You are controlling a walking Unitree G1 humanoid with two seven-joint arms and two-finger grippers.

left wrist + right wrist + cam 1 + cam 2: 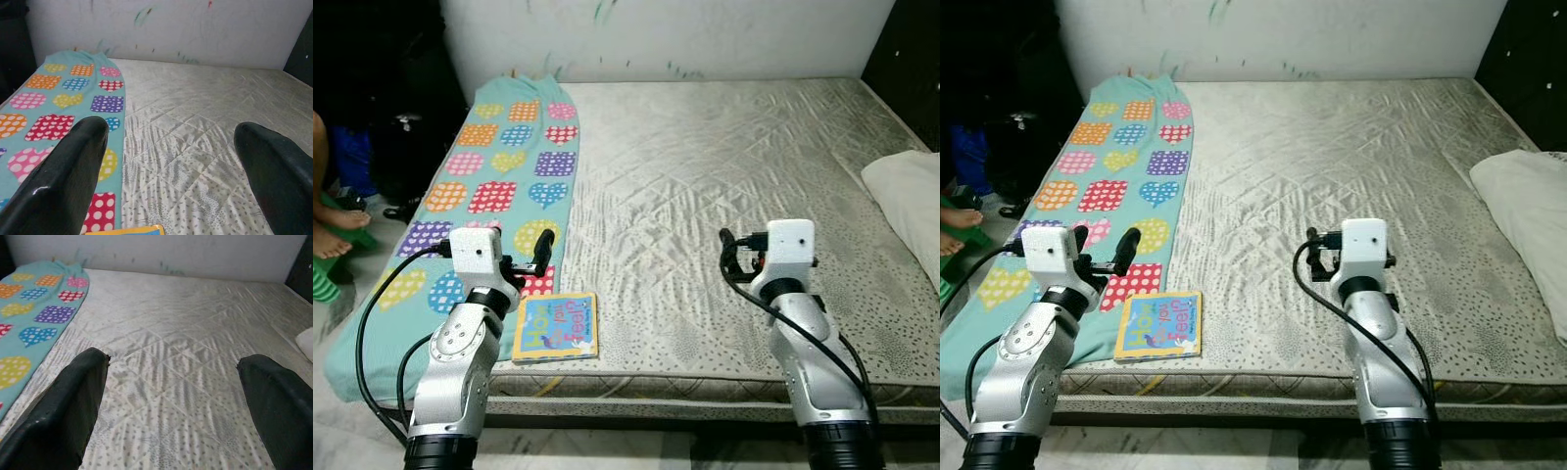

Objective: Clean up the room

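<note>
- Left gripper hovers over the mattress's near-left edge, fingers spread wide, holding nothing, well above the blanket and book.
- Right gripper hangs over the near-middle of the mattress, fingers equally wide apart and empty.
- Book lies flat at the near edge, partly on the blanket; its cover lettering is too small to read.
- Blanket, teal with dotted hearts, runs along the left edge.
- Pillow sits at the right edge, cut off by the frame.
- Person's feet rest on a green stool at left, mostly out of frame.
</note>
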